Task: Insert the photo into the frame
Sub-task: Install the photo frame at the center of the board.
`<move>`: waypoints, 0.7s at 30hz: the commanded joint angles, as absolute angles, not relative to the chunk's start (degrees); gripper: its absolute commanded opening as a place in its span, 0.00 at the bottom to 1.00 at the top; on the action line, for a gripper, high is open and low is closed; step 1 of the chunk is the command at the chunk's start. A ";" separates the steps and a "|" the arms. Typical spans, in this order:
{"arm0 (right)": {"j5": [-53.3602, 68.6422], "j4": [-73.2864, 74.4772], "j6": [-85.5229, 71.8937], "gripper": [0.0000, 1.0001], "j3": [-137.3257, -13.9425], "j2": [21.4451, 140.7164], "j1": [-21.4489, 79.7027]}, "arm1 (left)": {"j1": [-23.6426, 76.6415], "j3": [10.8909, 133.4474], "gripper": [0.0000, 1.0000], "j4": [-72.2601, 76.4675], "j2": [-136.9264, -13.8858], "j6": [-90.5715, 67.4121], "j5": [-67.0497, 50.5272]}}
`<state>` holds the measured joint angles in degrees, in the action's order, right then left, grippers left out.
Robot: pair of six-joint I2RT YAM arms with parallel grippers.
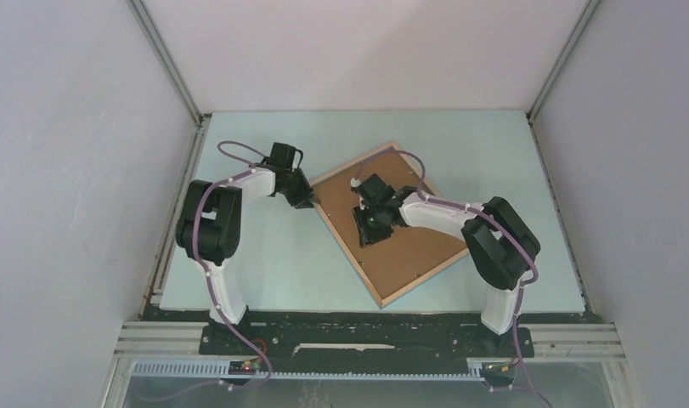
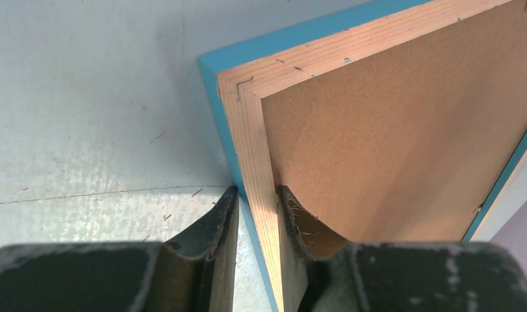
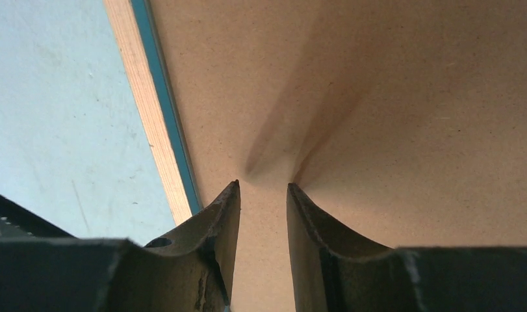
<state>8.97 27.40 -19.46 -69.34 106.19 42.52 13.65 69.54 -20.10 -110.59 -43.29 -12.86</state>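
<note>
The frame [image 2: 251, 136] lies back-up: a thin rail of light striped wood with a staple [image 2: 243, 84] across its mitred corner, bright blue on its outer edge, and a plain brown backing board [image 2: 390, 130] filling the opening. From above it is a large rectangle turned diagonally, one corner toward the back of the desk [image 1: 264, 263]. The desk is pale blue-green, scuffed and speckled with small marks; plain grey-white walls [image 1: 69, 170] close it in on three sides, with aluminium posts [image 1: 166, 59] running up the back corners and a dark mounting rail [image 1: 366, 340] along the near edge where the two arms are bolted. The frame sits right of the desk's centre, between the two arms. The left end effector [image 2: 255, 192] is at the frame's left corner, straddling the rail just below the mitre: one finger [image 2: 221, 221] is against the blue outer edge and the other [image 2: 299, 221] against the inner side by the backing board, so it is clamped on the frame. Whether that corner is raised off the desk or resting flat is hard to judge from these views. The right end effector [image 3: 264, 185] is over the middle of the backing board, its tips at or very near the brown surface; its jaws stand apart with only bare board showing between them, and it grips nothing.
</note>
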 commanded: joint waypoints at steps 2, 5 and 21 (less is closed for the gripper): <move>2.32 28.96 -15.21 0.40 -69.29 103.81 45.66 | 13.18 69.96 0.00 -20.15 -112.81 -40.37 -7.86; 1.58 28.43 -14.87 0.40 -69.26 104.33 47.17 | 13.18 69.96 0.00 -20.07 -112.92 -40.58 -7.87; 0.00 31.72 -17.06 0.37 -67.47 103.81 56.25 | 13.18 69.44 0.00 -19.61 -112.40 -40.69 -7.39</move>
